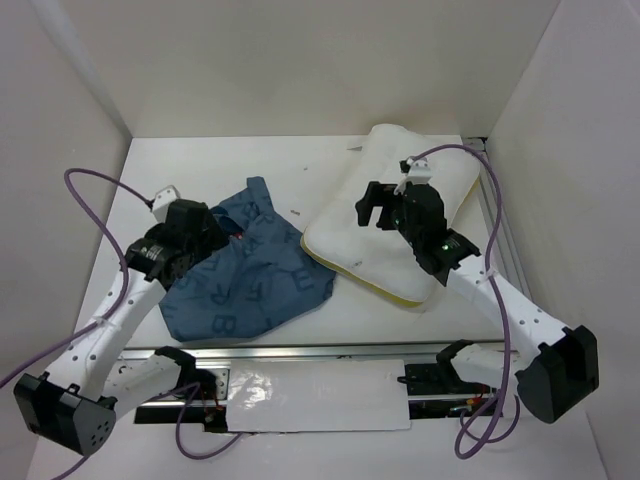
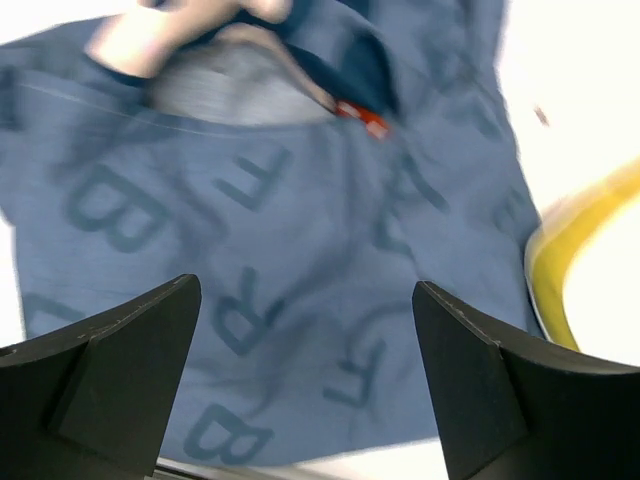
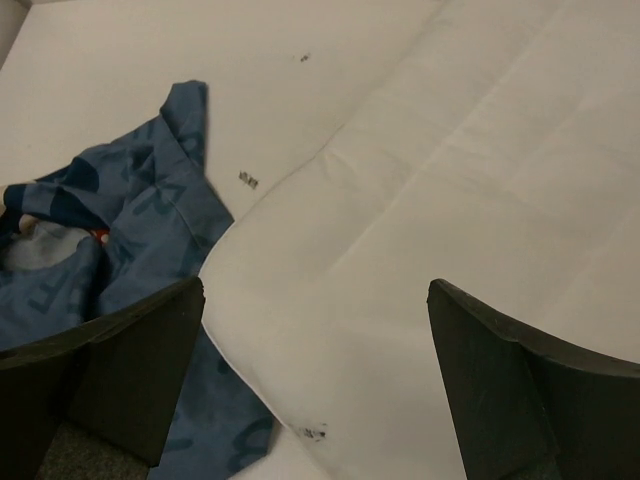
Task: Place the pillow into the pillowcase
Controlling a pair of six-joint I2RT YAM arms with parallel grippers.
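Note:
The blue pillowcase [image 1: 250, 275] with dark letters lies crumpled on the table left of centre. The cream-white pillow [image 1: 370, 235] with a yellow edge band lies to its right, its near-left corner overlapping the pillowcase. My left gripper [image 1: 218, 232] hovers open and empty over the pillowcase's far-left part; the fabric [image 2: 300, 250] fills the left wrist view, with the pillow's yellow band [image 2: 580, 240] at the right. My right gripper [image 1: 375, 205] hovers open and empty above the pillow [image 3: 450, 230]; the pillowcase [image 3: 110, 250] shows at the left there.
White walls close in the table on the left, back and right. A metal rail [image 1: 495, 230] runs along the right side beside the pillow. A purple cable [image 1: 440, 152] loops above the right wrist. Bare table [image 1: 220, 165] lies behind the pillowcase.

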